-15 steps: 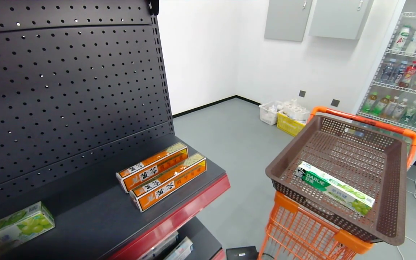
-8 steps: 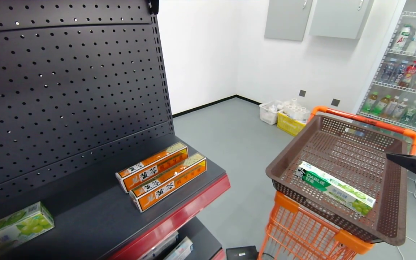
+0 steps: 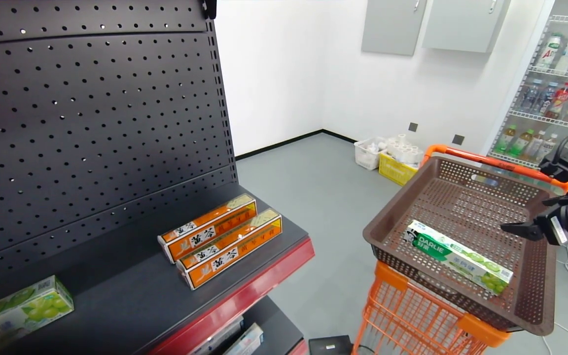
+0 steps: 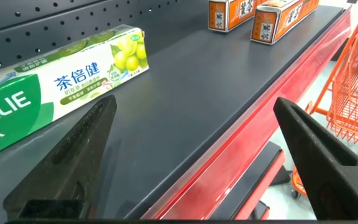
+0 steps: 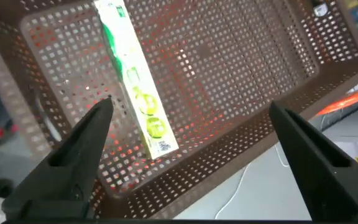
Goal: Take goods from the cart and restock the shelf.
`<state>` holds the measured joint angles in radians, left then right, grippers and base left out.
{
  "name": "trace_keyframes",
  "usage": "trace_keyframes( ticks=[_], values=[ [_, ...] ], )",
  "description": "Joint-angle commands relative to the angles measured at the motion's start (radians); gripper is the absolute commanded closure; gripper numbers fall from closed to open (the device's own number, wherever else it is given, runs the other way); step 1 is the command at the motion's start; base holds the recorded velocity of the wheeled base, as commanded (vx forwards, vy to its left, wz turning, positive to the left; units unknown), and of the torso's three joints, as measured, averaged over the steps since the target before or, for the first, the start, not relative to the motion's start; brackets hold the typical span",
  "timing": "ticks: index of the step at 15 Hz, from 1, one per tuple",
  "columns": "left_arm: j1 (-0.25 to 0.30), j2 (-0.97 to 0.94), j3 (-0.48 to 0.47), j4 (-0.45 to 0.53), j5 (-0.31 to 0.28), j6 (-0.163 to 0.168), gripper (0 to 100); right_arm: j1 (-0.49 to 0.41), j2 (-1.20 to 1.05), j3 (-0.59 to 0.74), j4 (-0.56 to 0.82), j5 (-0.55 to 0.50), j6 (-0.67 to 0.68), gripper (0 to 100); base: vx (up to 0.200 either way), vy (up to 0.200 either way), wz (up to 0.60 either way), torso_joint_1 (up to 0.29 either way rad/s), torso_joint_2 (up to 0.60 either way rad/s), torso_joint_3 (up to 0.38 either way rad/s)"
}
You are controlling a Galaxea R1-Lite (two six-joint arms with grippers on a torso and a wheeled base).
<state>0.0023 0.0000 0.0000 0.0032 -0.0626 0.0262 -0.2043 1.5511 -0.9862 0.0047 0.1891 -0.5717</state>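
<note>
Right gripper point(image 3: 525, 217), spread wide and empty, hangs by the right rim of the cart's brown basket point(image 3: 540, 286). Green toothpaste box point(image 3: 456, 256) lies flat and diagonal on the mesh. Risk: a descent askew to its length could skid it or snag the mesh. Left gripper point(image 4: 191, 155), also spread, sits over the shelf point(image 4: 185, 118).

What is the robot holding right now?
Nothing. The right gripper is open above the green toothpaste box in the cart basket, not touching it; the left gripper is open by the shelf.
</note>
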Motion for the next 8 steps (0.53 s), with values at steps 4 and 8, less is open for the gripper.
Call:
trace_keyframes(
  ticks=[4,8],
  values=[
    [0.001,0.000,0.000,0.000,0.000,0.000,0,0.046,0.221,-0.197,0.159,0.049,-0.020,0,0.000,0.000,0.00,0.000,0.00,0.000],
    [0.001,0.000,0.000,0.000,0.000,0.000,0,0.077,0.343,-0.273,0.186,0.062,-0.030,0,0.000,0.000,0.00,0.000,0.00,0.000]
  ],
)
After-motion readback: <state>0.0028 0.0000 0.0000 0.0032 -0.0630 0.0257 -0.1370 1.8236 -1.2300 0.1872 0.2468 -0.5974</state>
